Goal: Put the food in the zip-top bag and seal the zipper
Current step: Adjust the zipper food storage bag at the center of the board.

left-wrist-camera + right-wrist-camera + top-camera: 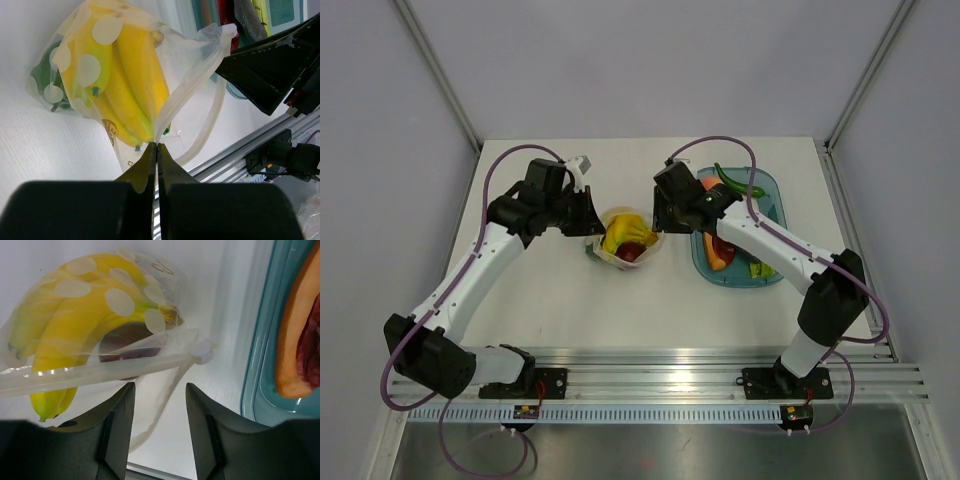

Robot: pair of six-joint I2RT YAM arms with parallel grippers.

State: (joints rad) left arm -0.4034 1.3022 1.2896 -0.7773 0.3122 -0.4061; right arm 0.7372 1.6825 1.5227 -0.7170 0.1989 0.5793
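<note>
Pinching zip-top bag (192, 70), left tool (156, 146) sits beside apparently illegible logo (111, 130).

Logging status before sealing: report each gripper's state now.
Left gripper: closed, pinching the edge of the zip-top bag.
Right gripper: open, holding nothing, just below the zipper.

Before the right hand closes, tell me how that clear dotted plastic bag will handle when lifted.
Probably floppy: the clear white-dotted plastic bag creases where the left hand pinches it. Likely sags under the yellow banana bunch inside. Its zipper strip bows, so may twist.
</note>
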